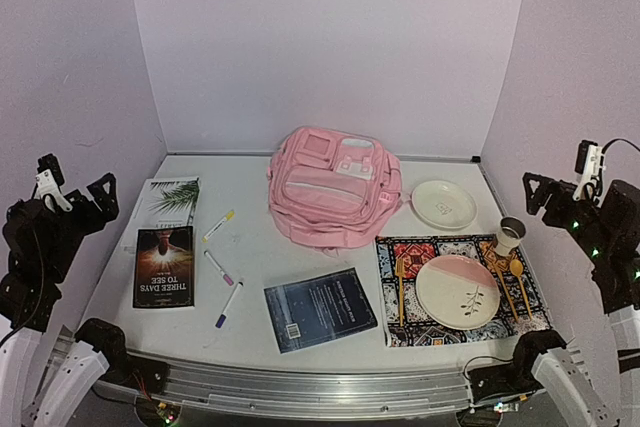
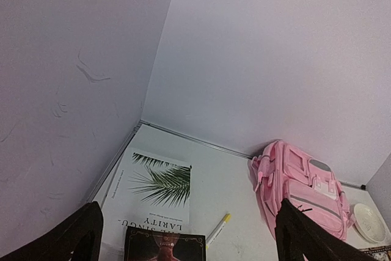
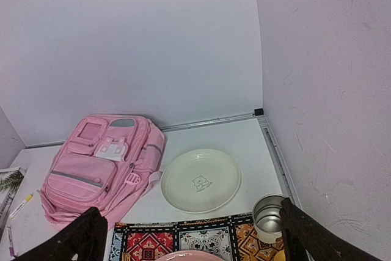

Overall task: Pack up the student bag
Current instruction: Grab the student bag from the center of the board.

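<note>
top external: student bag (image 1: 333, 187), pink, lying flat at rear centre of table (image 1: 262, 257); patterned mat (image 1: 450, 250) near its right front; dark book (image 1: 320, 309) in front; left gripper (image 1: 77, 187) and right gripper (image 1: 560, 185), jaws spread wide, both empty.

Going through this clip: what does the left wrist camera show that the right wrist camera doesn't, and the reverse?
Only the left wrist: the dark-covered book at its bottom edge. Only the right wrist: the metal cup and the rim of a pink plate. Both share the pink backpack, the cream plate, the yellow-capped marker and the palm-leaf book, which is just a corner in the right view.
</note>
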